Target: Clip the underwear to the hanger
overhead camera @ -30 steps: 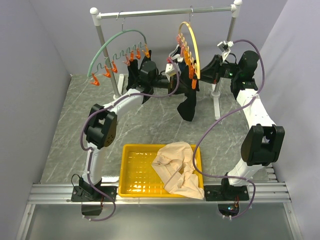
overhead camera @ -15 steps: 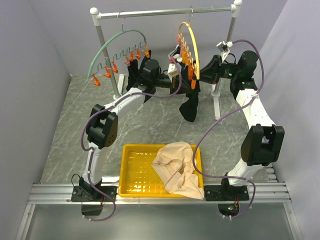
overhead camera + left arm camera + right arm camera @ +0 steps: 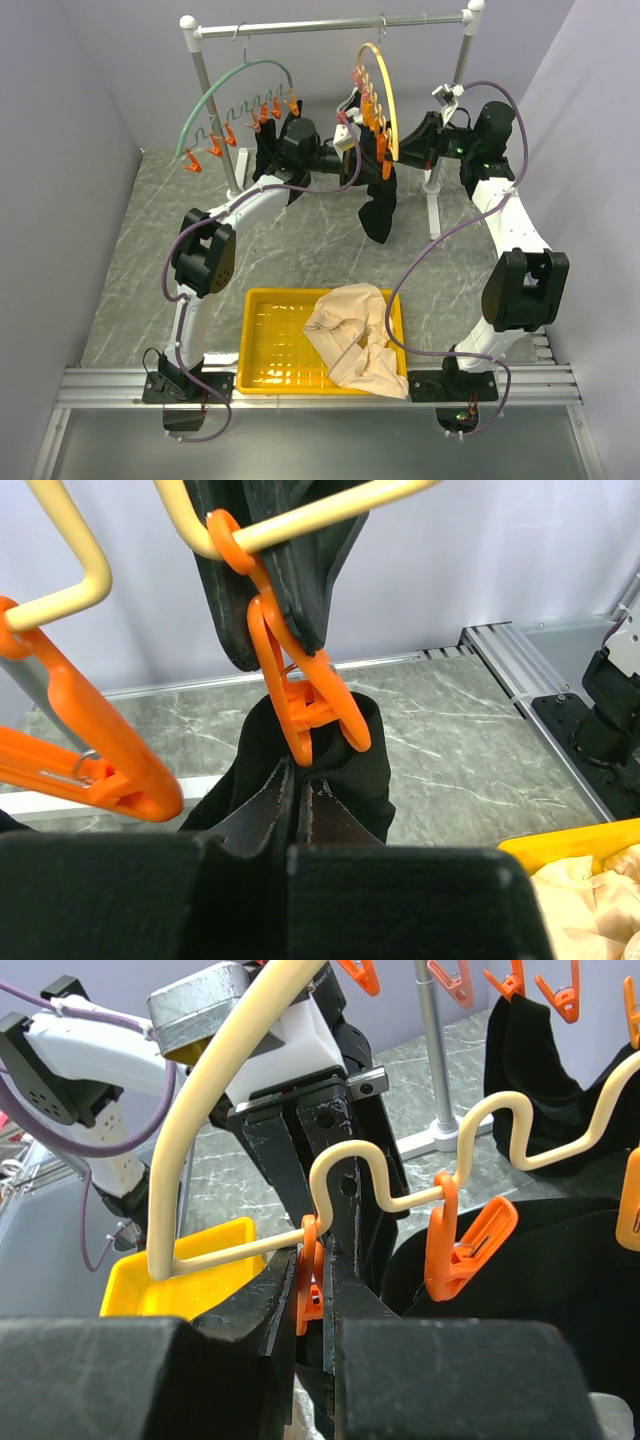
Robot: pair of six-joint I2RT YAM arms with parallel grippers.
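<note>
The pale yellow hanger (image 3: 386,96) hangs from the rail, with orange clips along its wavy wire (image 3: 395,1155). The black underwear (image 3: 378,212) dangles below it. My left gripper (image 3: 352,152) is shut on the underwear's top edge (image 3: 375,770), just under an orange clip (image 3: 300,695). That clip's lower ends straddle the fabric. My right gripper (image 3: 402,150) is shut on the same clip (image 3: 312,1270), pinching its handles from the other side. The left fingers (image 3: 325,1160) face it through the hanger. In the left wrist view the yellow wire (image 3: 300,520) crosses the top.
A green hanger (image 3: 232,84) with orange clips and another black garment (image 3: 270,150) hangs to the left on the rail (image 3: 330,22). The rack's right post (image 3: 437,190) stands beside my right arm. A yellow tray (image 3: 265,340) near the front holds a beige garment (image 3: 355,335).
My left gripper has shifted slightly right and up towards the yellow hanger, taking the underwear's top edge with it. The right gripper stays at the clip.
</note>
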